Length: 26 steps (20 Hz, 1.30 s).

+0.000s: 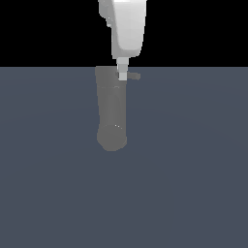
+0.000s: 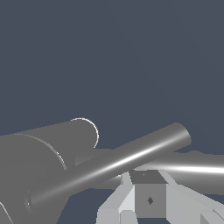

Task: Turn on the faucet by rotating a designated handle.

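1. The faucet [image 1: 112, 109] lies on the slate-blue worktop [image 1: 193, 169] as a thick, matte grey column, its rounded end toward the bottom of the exterior view and its other end up at the worktop's far edge.
2. The handle [image 1: 135, 76] is a thin bar jutting from that far end toward the exterior view's right; only a short stub of it shows past my own body.
3. My white arm [image 1: 127, 29] comes down from the top of the exterior view, and my gripper [image 1: 123, 72] sits right at the spot where the handle leaves the column.
4. In the wrist view the handle [image 2: 118, 164] runs as a long, shiny grey rod slanting across the frame, with the faucet [image 2: 48, 148] a broad cylinder beside it.
5. One of my pale fingers [image 2: 151, 199] shows just below that rod, very near it; whether it touches I cannot tell.
6. I cannot tell how wide my jaws stand, nor whether they grip the handle: neither view shows both tips clearly.
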Each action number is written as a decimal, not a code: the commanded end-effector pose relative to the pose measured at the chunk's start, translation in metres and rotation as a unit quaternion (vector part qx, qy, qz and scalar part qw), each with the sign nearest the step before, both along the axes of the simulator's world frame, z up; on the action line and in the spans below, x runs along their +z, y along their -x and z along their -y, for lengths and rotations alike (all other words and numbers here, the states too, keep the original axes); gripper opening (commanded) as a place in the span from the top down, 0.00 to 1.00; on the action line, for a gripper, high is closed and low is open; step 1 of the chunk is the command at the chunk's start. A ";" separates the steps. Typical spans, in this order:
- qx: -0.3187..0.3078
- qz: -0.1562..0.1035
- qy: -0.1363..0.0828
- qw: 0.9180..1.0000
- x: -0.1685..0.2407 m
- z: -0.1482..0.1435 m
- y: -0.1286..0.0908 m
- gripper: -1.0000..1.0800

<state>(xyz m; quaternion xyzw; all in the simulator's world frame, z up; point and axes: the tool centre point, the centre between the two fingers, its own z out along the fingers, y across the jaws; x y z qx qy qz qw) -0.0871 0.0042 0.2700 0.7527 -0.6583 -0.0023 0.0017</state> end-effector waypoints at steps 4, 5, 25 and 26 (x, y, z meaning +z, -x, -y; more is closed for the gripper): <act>-0.013 0.003 0.000 1.000 0.000 0.022 -0.014 1.00; -0.014 0.003 0.000 1.000 0.000 0.024 -0.016 1.00; -0.025 0.003 0.000 1.000 0.000 0.063 -0.052 1.00; -0.025 0.003 0.000 1.000 0.000 0.064 -0.054 1.00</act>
